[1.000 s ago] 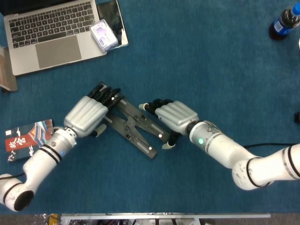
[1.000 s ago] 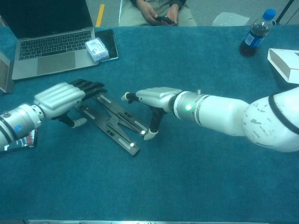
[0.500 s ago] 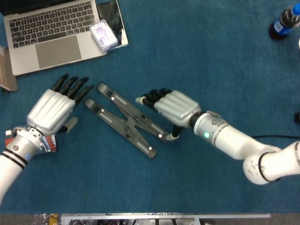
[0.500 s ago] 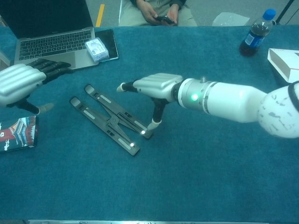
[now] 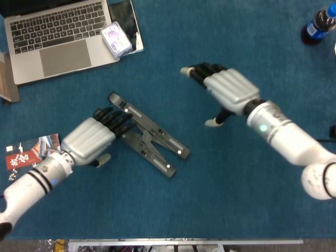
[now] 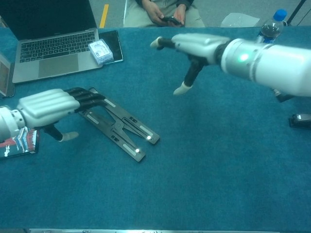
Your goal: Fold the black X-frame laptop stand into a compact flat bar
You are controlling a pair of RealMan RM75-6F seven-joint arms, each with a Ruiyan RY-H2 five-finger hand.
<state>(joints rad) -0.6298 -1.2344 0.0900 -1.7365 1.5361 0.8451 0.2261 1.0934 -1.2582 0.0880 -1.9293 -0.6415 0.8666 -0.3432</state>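
The laptop stand [image 5: 148, 135] lies flat mid-table. Left hand [image 5: 90, 139] has its fingers resting on its far-left end, maybe pressing. Right hand [image 5: 227, 87] hovers well apart, fingers spread, holding nothing.

The light is bright and even, with only soft shadows. Both pictures look a bit blue-green. The chest view bends at its edges.

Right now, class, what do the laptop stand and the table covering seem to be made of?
Stand: probably metal or hard plastic, matte black; its bars look thin, rigid and straight-edged, with pale strips that may be rubber pads. Table covering: apparently cloth or felt, teal, dull and slightly fuzzy, with no glare.
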